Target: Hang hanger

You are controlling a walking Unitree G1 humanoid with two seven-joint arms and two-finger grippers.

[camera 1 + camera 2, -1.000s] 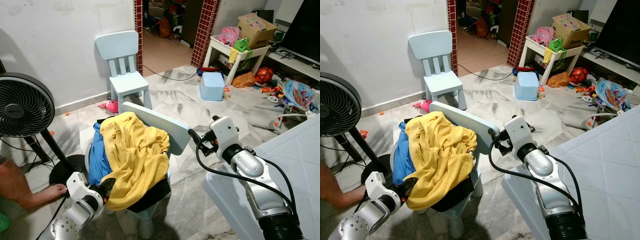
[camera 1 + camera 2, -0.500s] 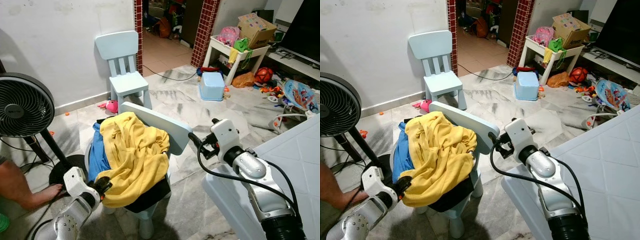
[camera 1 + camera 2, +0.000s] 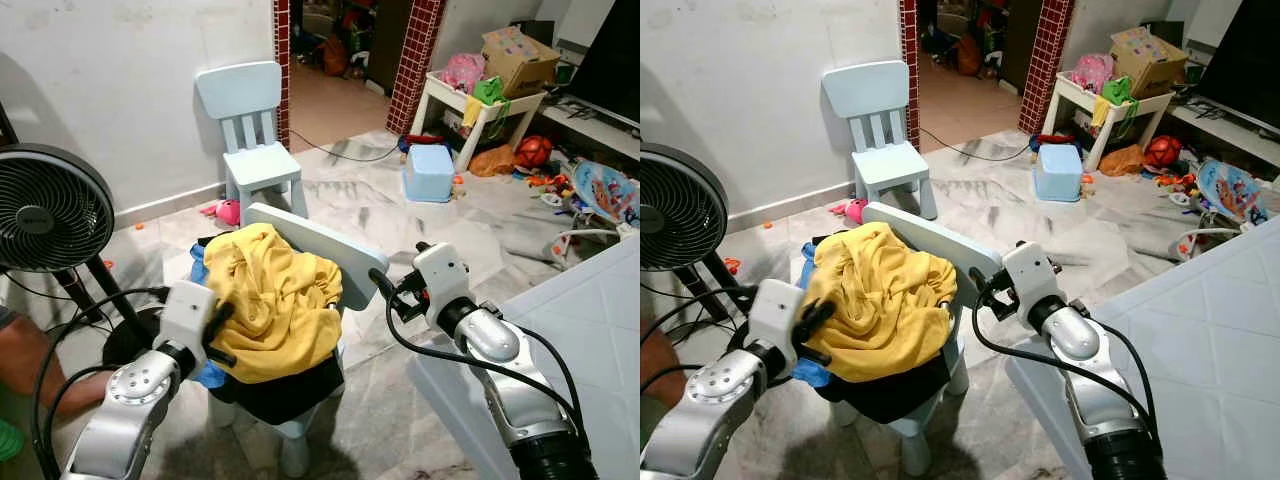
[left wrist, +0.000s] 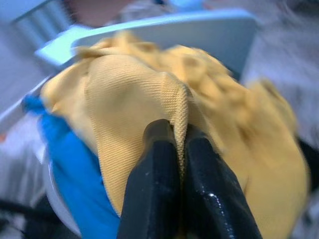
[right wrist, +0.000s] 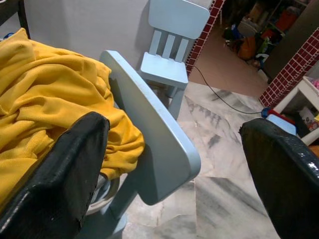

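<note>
A yellow garment (image 3: 275,300) lies heaped on a small light-blue chair (image 3: 325,248), over a blue cloth (image 3: 209,374) and a dark garment (image 3: 285,395). My left gripper (image 3: 217,335) is at the heap's left side, shut on a fold of the yellow garment (image 4: 149,94); the fold is pinched between the two black fingers (image 4: 157,164). My right gripper (image 3: 386,291) hovers open just right of the chair's backrest (image 5: 144,144), with its wide-spread fingers (image 5: 60,174) to either side of it and not touching. No hanger can be made out.
A black standing fan (image 3: 48,212) is at the left, with a person's foot (image 3: 25,362) near its base. A second small chair (image 3: 255,130) stands by the wall. A blue stool (image 3: 432,172), a toy-laden white table (image 3: 455,100) and a white padded surface (image 3: 590,310) lie to the right.
My left gripper has risen from low beside the chair's front to the heap's side, pulling the yellow garment's hem up and bunching it. The right gripper shifted slightly.
</note>
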